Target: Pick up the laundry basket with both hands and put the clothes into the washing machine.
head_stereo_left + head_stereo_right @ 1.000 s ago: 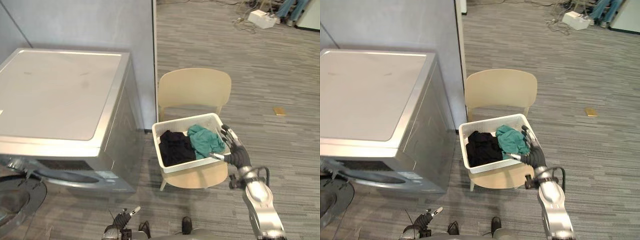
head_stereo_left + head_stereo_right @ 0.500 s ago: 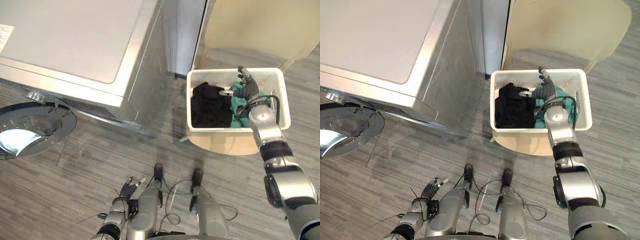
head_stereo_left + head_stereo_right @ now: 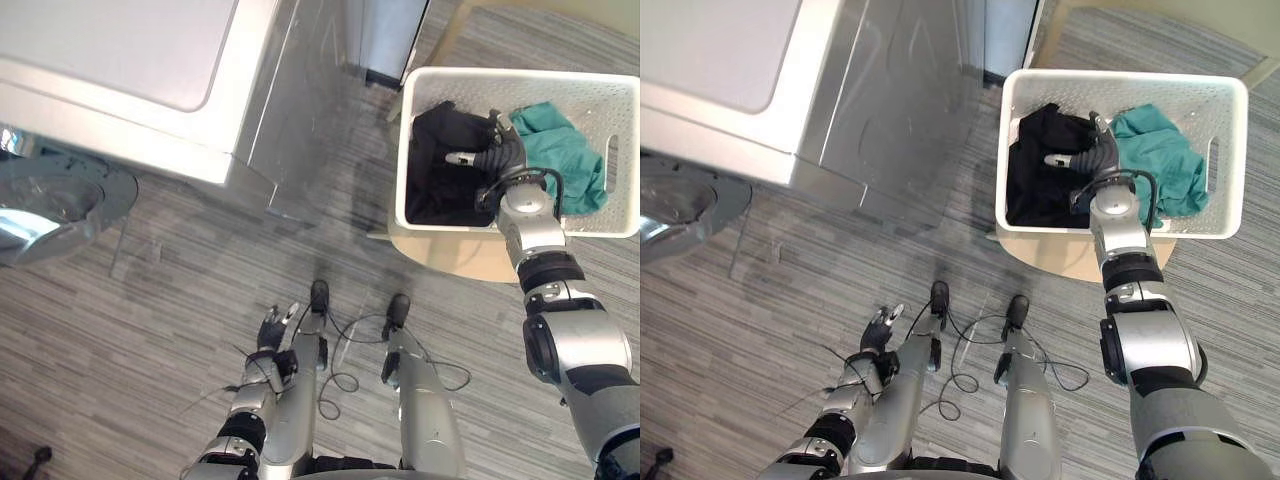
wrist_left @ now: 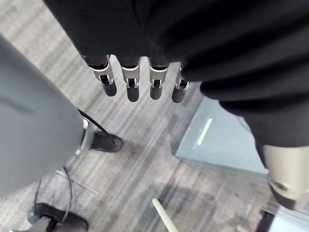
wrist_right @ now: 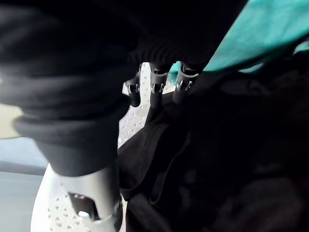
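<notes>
The white laundry basket [image 3: 1170, 90] sat on the pale seat of a chair [image 3: 455, 255], just beside the right side of the washing machine [image 3: 120, 60]. Neither hand had hold of it. Two pieces of clothing lay inside: a black garment [image 3: 435, 170] bunched in the half nearer the machine, and a teal garment [image 3: 560, 150] in the far half, the two touching along the middle.

The right hand [image 3: 1098, 155] was inside the basket, low over the black garment near the seam where the two cloths met. Its fingers [image 5: 157, 84] reached out fairly straight in a row, dark tips down by the black fabric, while the thumb [image 3: 1058, 160] stood apart toward the machine side – nothing was pinched or wrapped. Whether the fingertips actually pressed into the cloth could not be told.

The left hand [image 3: 270, 328] hung low, well apart from the basket, above the grey striped floor [image 3: 150, 330]. In its own wrist view the fingers [image 4: 131, 82] were straight and side by side, holding nothing.

The machine's round door [image 3: 55, 205] stood swung open at its front – well away from the basket
</notes>
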Tool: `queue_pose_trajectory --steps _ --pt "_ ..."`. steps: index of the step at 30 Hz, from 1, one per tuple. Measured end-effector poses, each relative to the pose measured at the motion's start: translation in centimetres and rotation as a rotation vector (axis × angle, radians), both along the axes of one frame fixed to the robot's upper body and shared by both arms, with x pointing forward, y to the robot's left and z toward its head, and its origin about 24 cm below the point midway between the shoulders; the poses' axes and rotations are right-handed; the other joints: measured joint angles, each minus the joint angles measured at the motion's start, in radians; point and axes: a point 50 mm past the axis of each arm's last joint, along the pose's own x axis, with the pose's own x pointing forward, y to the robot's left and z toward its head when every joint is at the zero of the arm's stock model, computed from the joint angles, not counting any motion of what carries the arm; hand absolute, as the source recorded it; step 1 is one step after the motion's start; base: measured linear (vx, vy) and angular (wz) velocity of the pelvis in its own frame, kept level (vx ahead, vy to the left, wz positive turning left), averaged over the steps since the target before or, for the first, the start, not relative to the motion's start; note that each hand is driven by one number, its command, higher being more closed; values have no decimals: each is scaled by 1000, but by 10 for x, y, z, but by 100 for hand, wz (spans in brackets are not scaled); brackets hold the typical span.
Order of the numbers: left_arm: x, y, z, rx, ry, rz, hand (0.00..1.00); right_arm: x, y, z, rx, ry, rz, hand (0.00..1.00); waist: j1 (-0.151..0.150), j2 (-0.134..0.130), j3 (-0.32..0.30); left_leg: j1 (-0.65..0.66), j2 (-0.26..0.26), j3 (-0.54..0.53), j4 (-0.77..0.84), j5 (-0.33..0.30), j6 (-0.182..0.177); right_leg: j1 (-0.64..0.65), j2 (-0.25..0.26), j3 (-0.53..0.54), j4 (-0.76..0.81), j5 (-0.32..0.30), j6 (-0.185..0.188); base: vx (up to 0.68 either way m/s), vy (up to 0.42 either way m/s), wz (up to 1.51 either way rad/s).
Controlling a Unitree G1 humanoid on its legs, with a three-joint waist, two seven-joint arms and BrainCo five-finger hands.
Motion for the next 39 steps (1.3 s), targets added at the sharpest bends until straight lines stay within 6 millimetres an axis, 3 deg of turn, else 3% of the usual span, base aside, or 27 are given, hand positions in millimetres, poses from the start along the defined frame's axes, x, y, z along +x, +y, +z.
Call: queue_pose_trajectory --steps 3,5,9,12,17,18,26,32,37,39 --pt "3 -2 6 -6 -30 5 0 2 3 18 -16 -43 1 0 26 0 0 -81 5 -5 31 0 0 -77 -3 -9 41 -17 -2 -94 -5 9" --pt "5 2 9 -4 -48 20 0 3 5 26 -17 -62 2 0 27 -1 0 -133 7 -22 47 1 -1 -118 -6 -37 65 -25 -7 -49 -22 26" --pt "10 13 18 -2 -94 67 0 -2 -15 53 -95 -129 -65 0 53 -1 1 -262 6 -56 111 0 -1 -230 -17 -78 146 -54 -14 -1 -10 24" --pt "4 30 8 14 -37 135 0 -6 -23 65 -210 -152 -100 0 51 -3 2 -318 -2 -80 144 0 -2 -279 -33 -109 204 -81 -20 42 12 25" --pt "0 38 3 -32 -15 193 0 -12 -38 74 -383 -134 -154 0 67 -16 8 -362 -7 -93 150 -1 -6 -326 -43 -123 247 -105 -27 40 10 12" --pt "0 38 4 -35 -18 195 0 -12 -39 73 -429 -119 -164 100 68 -16 8 -365 -4 -94 149 -1 -8 -327 -43 -130 247 -105 -28 45 8 9" --pt "-3 43 4 -80 -28 247 0 -13 -50 62 -523 -44 -204 100 69 -58 -6 -373 8 -78 170 4 -8 -323 -38 -137 241 -105 -28 86 14 1" --pt "-6 48 2 -107 -20 283 0 -10 -45 47 -488 20 -179 100 67 -65 -8 -353 39 -27 209 -13 7 -288 -25 -127 242 -105 -28 67 10 -7" --pt "-22 60 -12 -162 37 384 0 -11 -35 44 -376 -35 -150 100 43 -77 -10 -273 61 11 219 -28 8 -229 -12 -92 246 -105 -28 15 -22 -20" --pt "-37 67 -22 -177 84 428 0 -13 -33 53 -301 -86 -150 100 33 -87 -10 -198 74 35 217 -38 6 -171 -5 -71 245 -107 -28 1 -66 -25"
